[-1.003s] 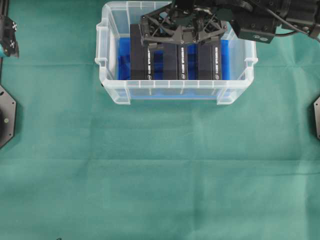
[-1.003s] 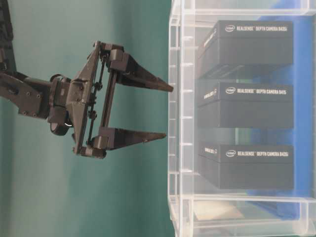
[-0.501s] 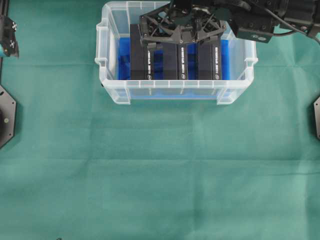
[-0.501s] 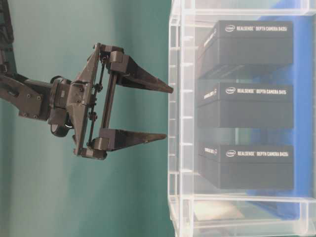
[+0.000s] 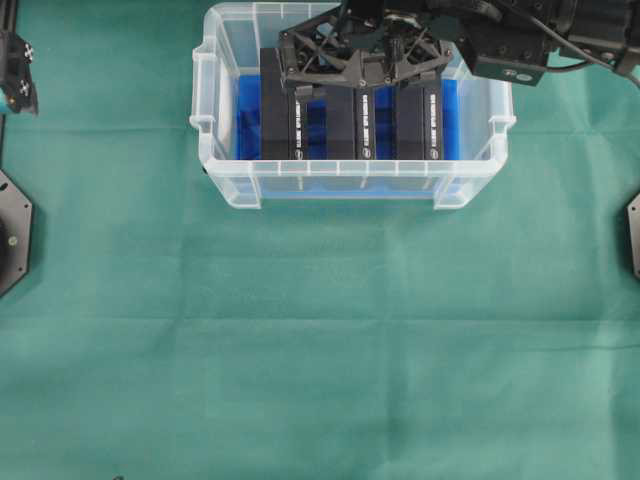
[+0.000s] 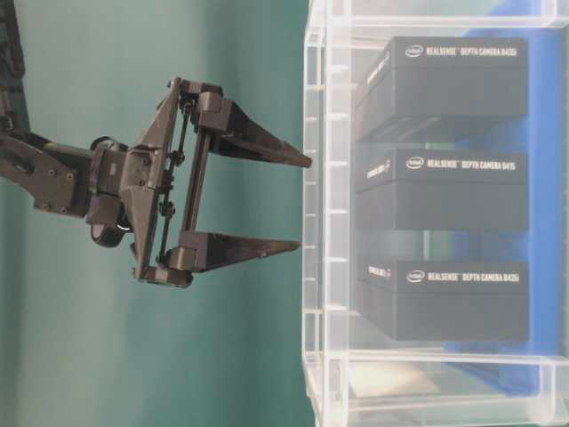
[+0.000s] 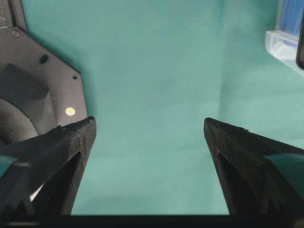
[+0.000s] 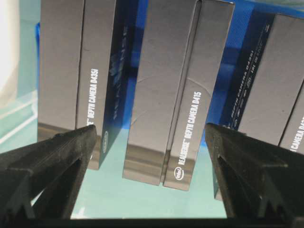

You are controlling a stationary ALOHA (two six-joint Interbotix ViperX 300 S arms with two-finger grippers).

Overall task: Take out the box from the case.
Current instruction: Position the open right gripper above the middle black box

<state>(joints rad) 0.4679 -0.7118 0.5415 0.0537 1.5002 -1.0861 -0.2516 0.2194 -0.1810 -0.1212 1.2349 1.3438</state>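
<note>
The case [image 5: 350,185] is a clear bin with a blue lining at the back middle of the green cloth. Three black boxes stand side by side in it: left [image 5: 278,110], middle [image 5: 365,125] and right [image 5: 420,125]. My right gripper [image 5: 352,88] hangs open over the case, fingertips just above the rim [image 6: 316,267]. In the right wrist view the middle box [image 8: 175,90] lies between the open fingers of the right gripper [image 8: 151,133], untouched. My left gripper [image 7: 149,126] is open over bare cloth, far left of the case, holding nothing.
Green cloth [image 5: 320,350] covers the table in front of the case. Black base plates sit at the left edge [image 5: 12,230] and right edge [image 5: 633,235]. A corner of the case [image 7: 285,42] shows at the top right of the left wrist view.
My right gripper has drifted slightly toward the back of the case and stays open. The boxes and the left arm have not moved.
</note>
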